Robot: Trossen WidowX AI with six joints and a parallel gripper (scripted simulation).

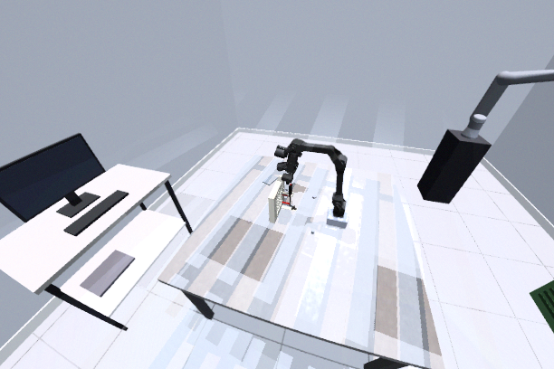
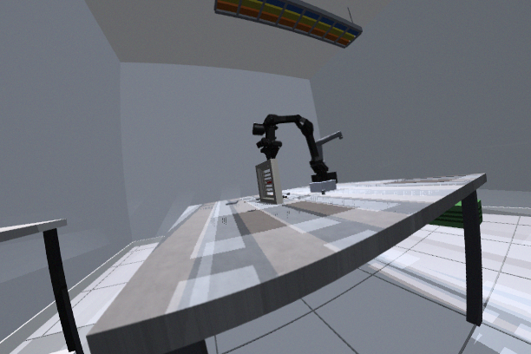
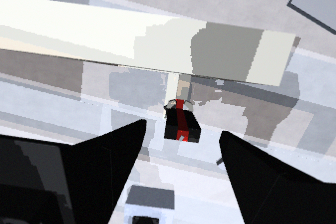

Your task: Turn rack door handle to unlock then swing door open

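The cream rack frame (image 1: 272, 210) (image 2: 278, 184) (image 3: 90, 32) stands upright on the table. Its door shows no clear gap from the frame; the exact door angle is hard to tell. The upright black and red handle (image 1: 291, 194) (image 3: 182, 125) stands out from the door on the arm-base side. My gripper (image 1: 287, 180) (image 2: 271, 157) (image 3: 183, 130) points down over the handle. Its fingers are apart and empty, and in the wrist view one is on each side of the handle's top, with gaps. The handle is hidden behind the frame in the exterior view.
The arm's pale base block (image 1: 337, 220) (image 2: 323, 186) is on the handle side of the rack. A flat grey slab (image 3: 322, 14) lies beyond the frame. Small dark items (image 1: 314, 197) (image 1: 312, 232) lie near the base. A side desk (image 1: 18, 258) holds a monitor.
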